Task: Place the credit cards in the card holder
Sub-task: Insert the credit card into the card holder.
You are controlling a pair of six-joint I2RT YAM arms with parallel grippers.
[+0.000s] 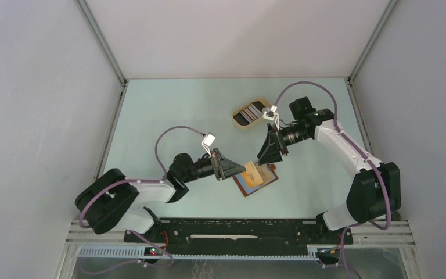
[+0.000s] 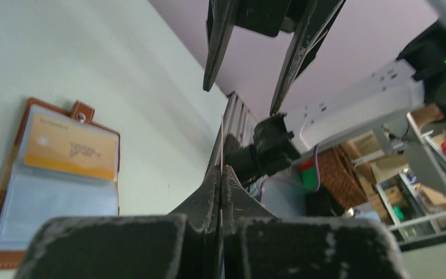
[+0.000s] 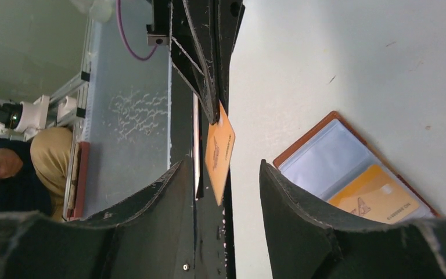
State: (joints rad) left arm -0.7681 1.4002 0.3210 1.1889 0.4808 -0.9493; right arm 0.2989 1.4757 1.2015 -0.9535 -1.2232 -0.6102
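Left end effector [image 2: 221, 171]: fingers shut tight together on an orange credit card [image 3: 219, 154], gripped by its upper end. The card stands edge-on in my L wrist view and hangs tilted below the fingertips in the R wrist view. Right end effector [image 1: 267, 158]: fingers apart, one on each side of that card w/ a gap on both sides, so no contact seen and nothing held. Both end effectors meet tip to tip near mid-counter [image 1: 180, 110]. Card holder [image 2: 58, 192] lies open and flat on the counter, reddish-brown edge around clear sleeves, snap tab [image 2: 82, 110] at one end. One sleeve already has a second orange card [image 2: 71, 154] in it; the sleeve next to it looks clear. From the top view the held card overlaps the holder's left part, but I can't tell its height over it. Beige oval tray [image 1: 236, 119] sits farther back, well apart from the holder and just behind the R arm's wrist, w/ more cards [image 1: 251, 112] inside showing as dark and pale stripes. Count not readable.
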